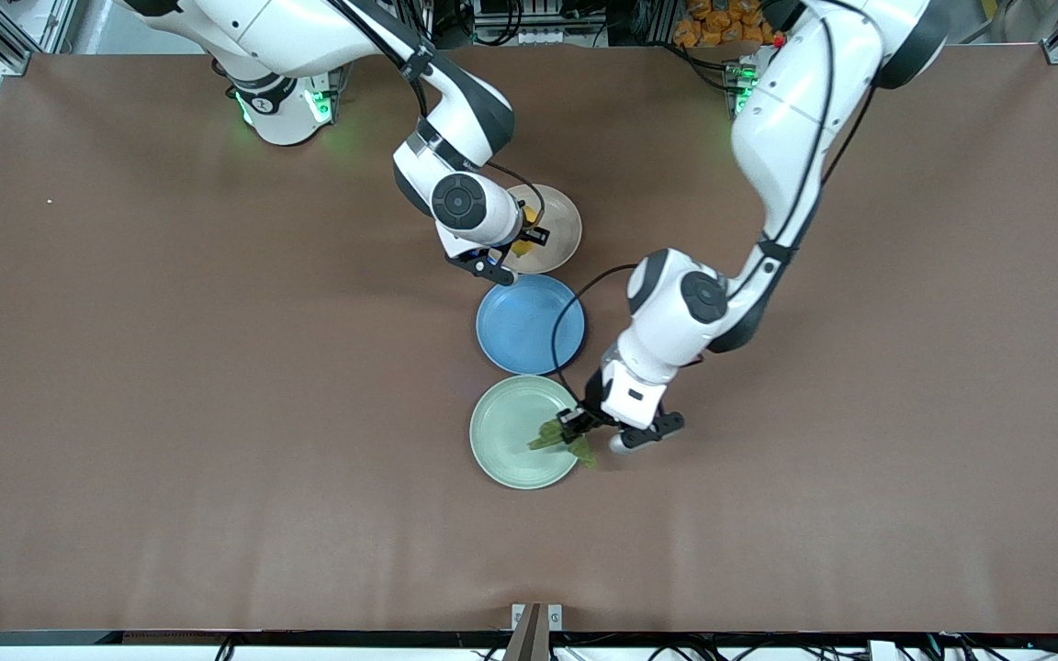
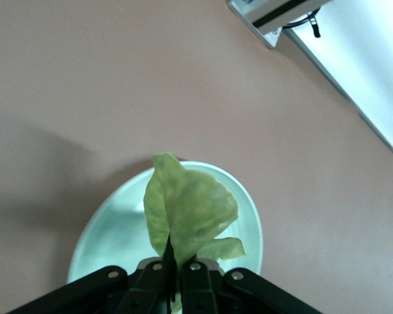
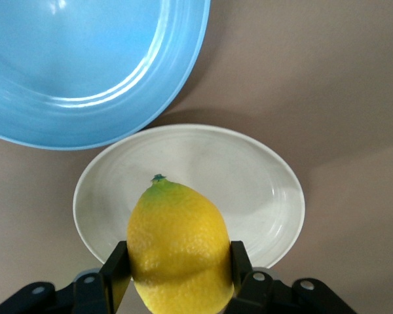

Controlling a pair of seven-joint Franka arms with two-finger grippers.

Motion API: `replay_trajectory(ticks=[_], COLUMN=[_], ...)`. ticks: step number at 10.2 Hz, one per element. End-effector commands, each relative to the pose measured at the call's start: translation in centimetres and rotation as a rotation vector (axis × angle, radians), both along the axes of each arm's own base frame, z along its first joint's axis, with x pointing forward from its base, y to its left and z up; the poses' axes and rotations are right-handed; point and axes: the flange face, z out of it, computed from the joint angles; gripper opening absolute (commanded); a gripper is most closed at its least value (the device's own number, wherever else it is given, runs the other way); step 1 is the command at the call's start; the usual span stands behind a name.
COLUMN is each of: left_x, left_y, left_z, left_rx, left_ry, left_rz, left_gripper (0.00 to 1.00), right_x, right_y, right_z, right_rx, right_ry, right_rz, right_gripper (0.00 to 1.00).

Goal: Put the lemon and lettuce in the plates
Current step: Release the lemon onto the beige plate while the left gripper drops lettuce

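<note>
Yellow lemon held over beige plate, lettuce over mint plate

The small oval lemon was bright yellow with a green tip. The crinkled lettuce leaf was pale yellow-green. The round plates were pale beige, mid blue and pale mint green. The flat surface was plain matte brown. Both arms were white with black joints, and each end effector's fingers were black.
</note>
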Motion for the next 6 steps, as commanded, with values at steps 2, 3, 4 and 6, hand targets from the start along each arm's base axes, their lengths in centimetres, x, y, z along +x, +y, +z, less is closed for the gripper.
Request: replay_trajectory(ticks=[2, 3, 4, 6], left_x=[0.4, -0.4, -0.1, 0.4], left_y=[-1.4, -2.6, -2.0, -0.9], left_z=[-1.1, -0.8, -0.5, 2.6], left_rx=[-0.033, -0.020, -0.001, 0.008], left_ry=[-0.010, -0.023, -0.039, -0.051], left_rz=[0.035, 0.016, 0.023, 0.045], left_gripper=[0.99, 1.00, 1.00, 1.00], right_x=[-0.4, -0.6, -0.5, -0.4], right_y=[0.5, 0.6, 0.5, 0.6], right_z=[-1.0, -1.1, -1.1, -1.4], right_rx=[-0.008, -0.009, -0.007, -0.017], right_ry=[0.015, 0.014, 0.012, 0.005], right_rz=[-0.024, -0.021, -0.024, -0.047], right_gripper=[0.00, 0.14, 0.33, 0.79])
